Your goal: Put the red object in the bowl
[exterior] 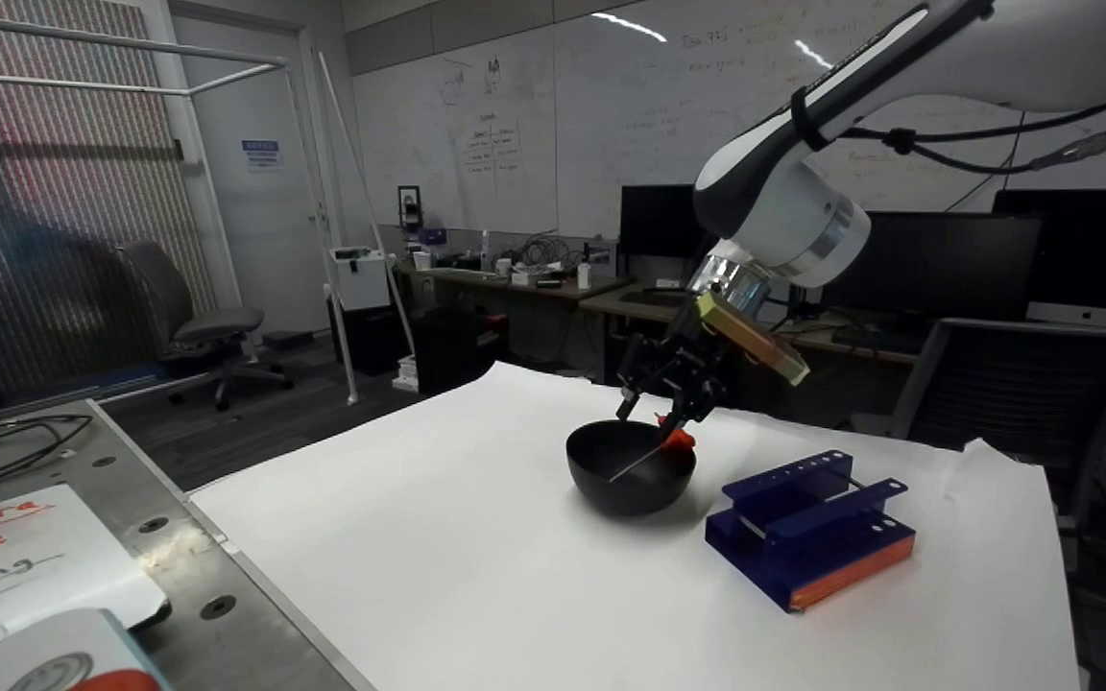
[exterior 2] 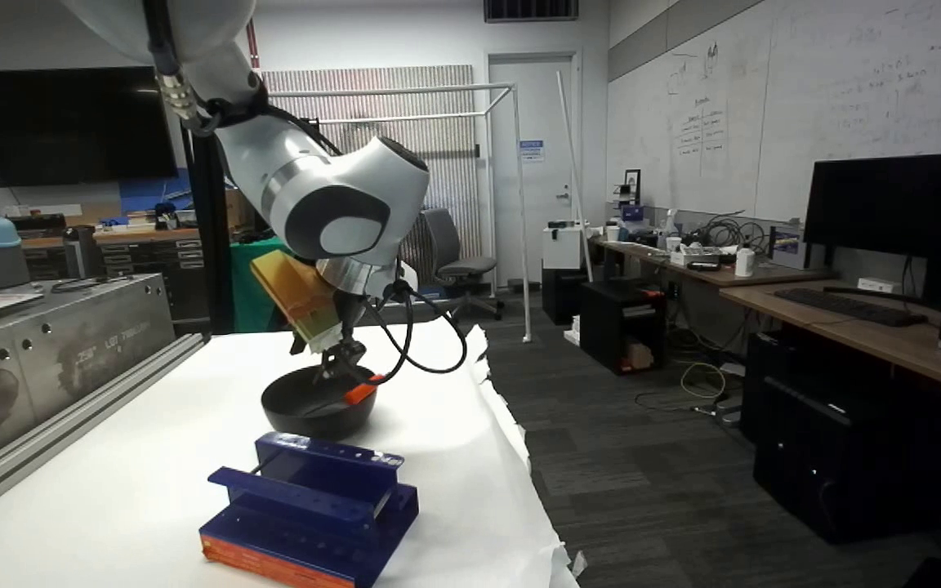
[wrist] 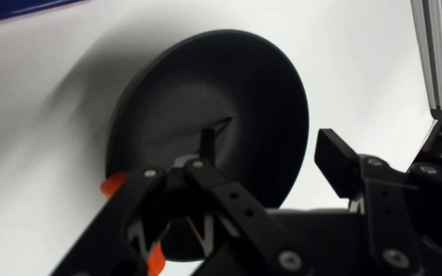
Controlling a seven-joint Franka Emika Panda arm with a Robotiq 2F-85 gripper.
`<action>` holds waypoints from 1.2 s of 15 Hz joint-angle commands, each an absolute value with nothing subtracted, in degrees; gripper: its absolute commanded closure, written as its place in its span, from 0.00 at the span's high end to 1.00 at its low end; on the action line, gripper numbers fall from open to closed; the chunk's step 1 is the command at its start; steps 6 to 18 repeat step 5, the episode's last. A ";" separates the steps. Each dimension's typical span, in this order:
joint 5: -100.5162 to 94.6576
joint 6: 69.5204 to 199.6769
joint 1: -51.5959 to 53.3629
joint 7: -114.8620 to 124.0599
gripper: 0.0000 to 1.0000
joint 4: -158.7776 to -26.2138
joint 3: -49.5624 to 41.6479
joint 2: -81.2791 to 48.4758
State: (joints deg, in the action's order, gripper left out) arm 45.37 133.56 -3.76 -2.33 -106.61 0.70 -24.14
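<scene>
Blue rack, nearest the camera in an exterior view, stands on the table, near the bowl but apart from it. Red object: at the bowl — thin stem slanting down inside, red end at the rim. Jaws: parted above the bowl, fingertips well separated, nothing gripped between them in the wrist view. One finger passes in front of the red end there; contact between the two could not be determined.

Assessment: step in hand judged to be the release, apparently done. Next move calls for a slow, straight lift, so that the near finger does not drag the red end outward. Risk noted — the piece may tip out over the rim.

Surface: table white, its edge ragged and curled in places. Room: whiteboard along the wall, dark monitors, office chair near a door, metal bench alongside the table.
</scene>
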 commanded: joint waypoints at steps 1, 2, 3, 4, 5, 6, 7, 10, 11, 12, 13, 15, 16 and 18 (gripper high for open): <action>42.30 128.90 -3.87 -0.15 0.98 -105.53 0.50 -20.81; 40.60 127.54 -3.45 1.89 1.00 -106.02 0.00 -19.24; 38.46 125.88 -3.11 3.86 1.00 -106.99 -0.40 -16.94; 36.14 124.77 -2.69 6.24 1.00 -107.55 -0.76 -15.11; 33.40 123.28 -2.06 10.94 1.00 -108.21 -1.29 -12.96; 33.40 123.28 -2.06 10.94 1.00 -108.21 -1.29 -12.96; 33.40 123.28 -2.06 10.94 1.00 -108.21 -1.29 -12.96; 33.40 123.28 -2.06 10.94 1.00 -108.21 -1.29 -12.96; 33.40 123.28 -2.06 10.94 1.00 -108.21 -1.29 -12.96; 33.40 123.28 -2.06 10.94 1.00 -108.21 -1.29 -12.96; 33.40 123.28 -2.06 10.94 1.00 -108.21 -1.29 -12.96; 33.40 123.28 -2.06 10.94 1.00 -108.21 -1.29 -12.96; 33.40 123.28 -2.06 10.94 1.00 -108.21 -1.29 -12.96; 33.40 123.28 -2.06 10.94 1.00 -108.21 -1.29 -12.96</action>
